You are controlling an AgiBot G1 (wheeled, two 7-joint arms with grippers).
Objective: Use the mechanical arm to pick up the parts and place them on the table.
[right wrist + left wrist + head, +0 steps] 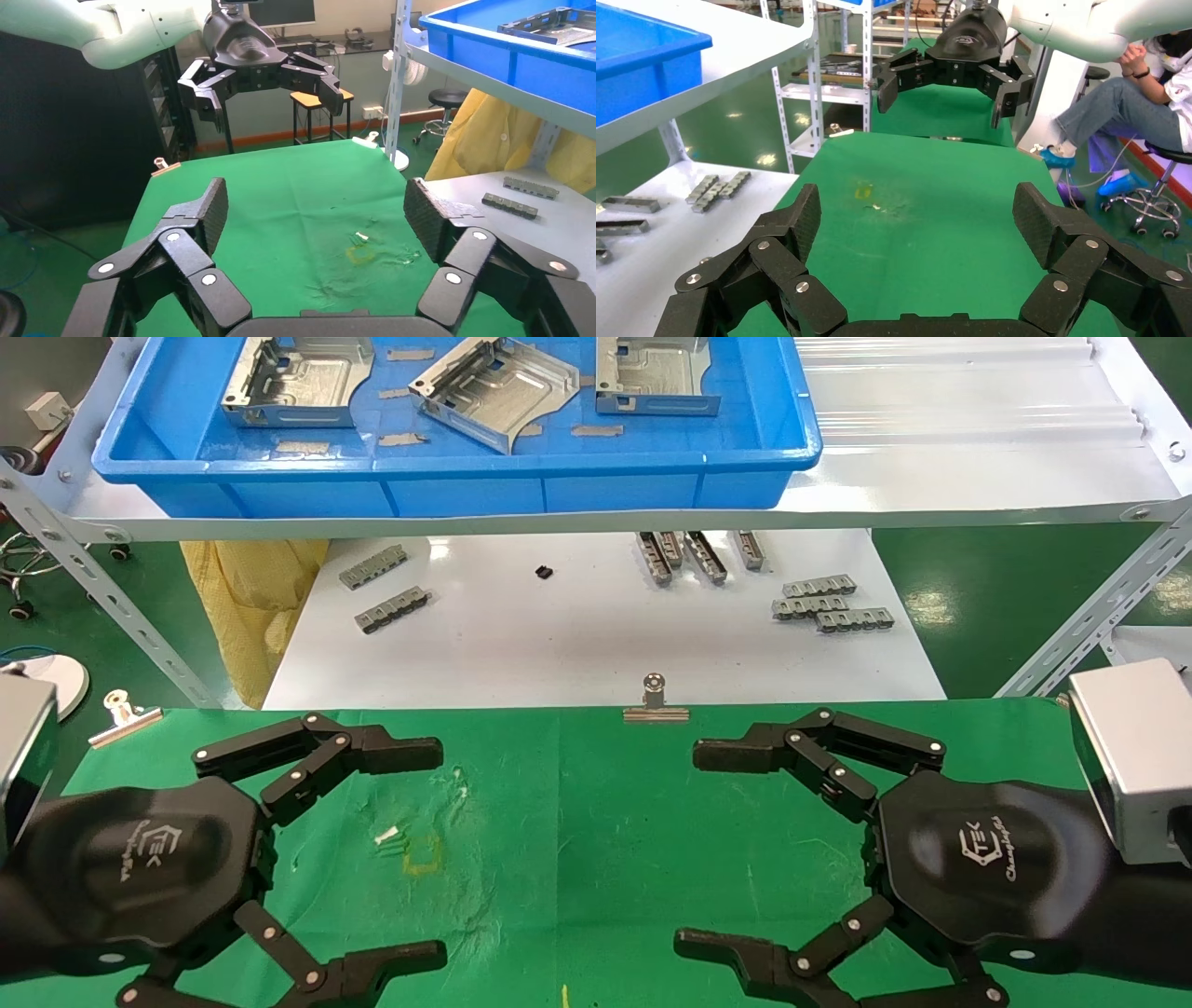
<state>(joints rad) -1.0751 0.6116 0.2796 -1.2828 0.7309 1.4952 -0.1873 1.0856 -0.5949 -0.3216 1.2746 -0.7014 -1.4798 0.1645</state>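
Observation:
Three silver sheet-metal parts lie in the blue tray (466, 486) on the upper shelf: one at the left (298, 379), one in the middle (494, 388), one at the right (652, 374). My left gripper (424, 854) hovers open and empty over the left of the green table (559, 803). My right gripper (698, 850) hovers open and empty over the table's right. The two grippers face each other. Each wrist view shows its own open fingers over bare green cloth, with the other gripper farther off.
Small grey slotted strips (829, 603) lie in groups on the white surface (577, 635) below the shelf. A silver binder clip (656, 700) grips the table's far edge, another (126, 714) its left corner. Slanted shelf legs stand at both sides. A person sits beyond the table (1137, 98).

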